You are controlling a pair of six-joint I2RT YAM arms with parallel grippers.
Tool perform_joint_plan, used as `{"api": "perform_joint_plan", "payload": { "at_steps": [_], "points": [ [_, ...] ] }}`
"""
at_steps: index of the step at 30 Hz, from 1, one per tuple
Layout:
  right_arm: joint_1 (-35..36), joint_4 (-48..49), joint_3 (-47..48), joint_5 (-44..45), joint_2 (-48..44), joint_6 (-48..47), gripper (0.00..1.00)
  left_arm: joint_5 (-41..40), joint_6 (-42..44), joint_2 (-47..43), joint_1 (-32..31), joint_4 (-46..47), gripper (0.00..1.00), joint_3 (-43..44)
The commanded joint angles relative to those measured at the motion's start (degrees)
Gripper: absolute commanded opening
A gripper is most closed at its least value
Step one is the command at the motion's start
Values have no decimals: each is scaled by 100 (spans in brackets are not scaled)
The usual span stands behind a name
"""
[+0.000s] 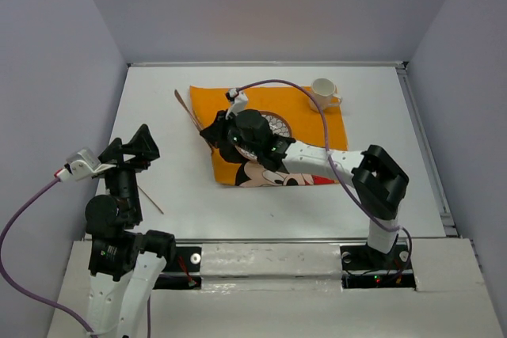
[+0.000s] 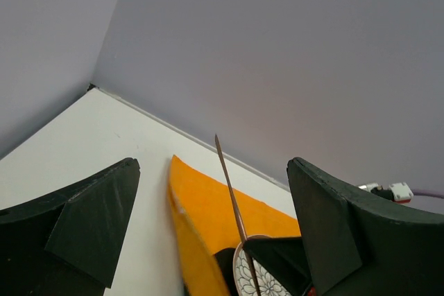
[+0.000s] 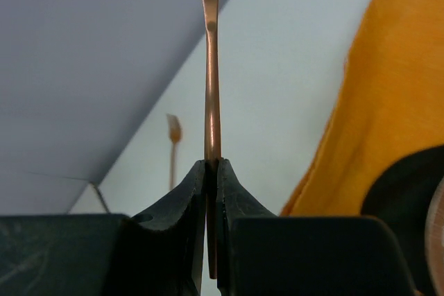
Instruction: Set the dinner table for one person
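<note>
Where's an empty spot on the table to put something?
The table is bare right of the mat and cup, along the near strip in front of the mat, and in the far-left corner. It is crowded at the mat's left, where the right gripper holds a utensil by the plate. A second utensil lies near the left gripper.

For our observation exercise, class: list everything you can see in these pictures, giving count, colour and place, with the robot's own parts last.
large flat white rectangular dinner table: one, white, under everything
orange Mickey Mouse cloth mat: one, orange, far middle of the table
round patterned plate: one, white with dark pattern, on the mat, partly hidden
small white cup: one, white, at the mat's far right corner
thin copper-coloured metal utensil: one, copper, held beside the mat's left edge
second thin utensil: one, copper-brown, lying on the table near the left arm
left gripper: one, black, open, empty
right gripper: one, black, shut on the copper utensil
</note>
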Motion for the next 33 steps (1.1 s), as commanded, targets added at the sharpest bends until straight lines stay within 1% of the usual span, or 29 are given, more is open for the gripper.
{"api": "perform_joint_plan", "payload": {
  "at_steps": [1,2,5,8,9,10,11,12,13,15,18,21,22,23,24,27,30,33],
  "points": [
    [35,1515,937,-838,284,1181,0,24,69,21,-25,361,99,-67],
    [35,1640,1034,-812,355,1470,0,16,69,12,-25,361,99,-67],
    [35,1843,1386,-672,531,1771,0,-11,78,-5,-25,343,99,-67],
    [35,1862,1291,-443,506,1684,0,-28,86,-23,-34,335,99,-75],
    [35,1861,1151,-60,314,1475,0,-20,86,-40,-43,335,99,-76],
    [35,1853,740,109,190,1377,0,-20,86,-32,-51,335,99,-76],
    [35,1861,519,459,58,1280,0,-20,86,-40,-78,335,99,-76],
    [35,1861,290,619,-213,1070,0,-11,86,-49,-87,335,99,-76],
    [-17,1861,-147,743,-355,964,0,-2,86,-58,-95,335,99,-76],
    [-70,1853,-598,1119,-758,779,0,-2,86,-93,-113,335,99,-76],
    [-280,1809,-1529,1385,-1198,647,0,-2,95,-111,-139,326,99,-84],
    [-562,1607,-2452,1639,-1866,489,0,16,95,-102,-157,317,99,-93],
    [-736,1450,-2872,1779,-2224,393,0,42,95,-102,-166,317,99,-93],
    [-825,1448,-2876,1781,-2228,392,0,42,95,-102,-183,308,99,-93],
    [-922,1231,-3216,1946,-2567,348,0,59,86,-93,-183,317,99,-93],
    [-1300,939,-3770,2150,-3071,164,0,112,78,-67,-192,317,99,-102],
    [-1660,658,-4001,2028,-3247,-12,0,147,78,-6,-201,326,99,-111],
    [-1897,525,-4177,1922,-3160,-161,0,165,78,21,-201,334,99,-111]
  ]
}}
